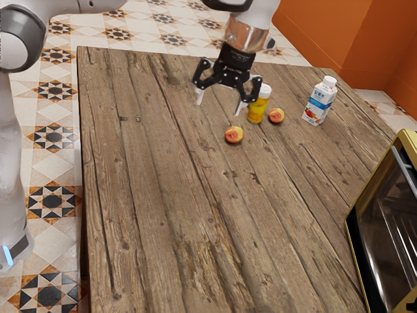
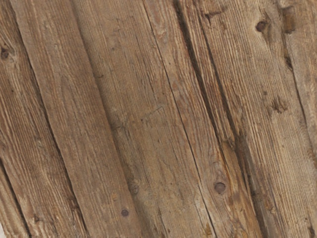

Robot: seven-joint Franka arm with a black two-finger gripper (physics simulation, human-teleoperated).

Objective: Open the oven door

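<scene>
Gripper (image 1: 219, 103): there we were, top centre of the exterior view, fingers spread wide with nothing between them, up above the wooden table (image 1: 156, 195).
Oven door (image 1: 384, 228): over at the lower right, partly cut off by the frame's edge, and it looked shut, so the opening was all to play for!
Handle (image 1: 404, 167): a slim bar near the door's upper edge, well apart from us; reaching it was our step in hand.
Yellow bottle (image 1: 256, 109): just beside our fingers, with two peaches (image 1: 234, 135) (image 1: 277, 115) close by; we needed to rise before swinging across, or risk a topple.
Carton (image 1: 319, 103): upper right, another one to clear.
Approach: we did best to line our fingers up across the bar, close squarely, then pull gently along the door's arc.
</scene>
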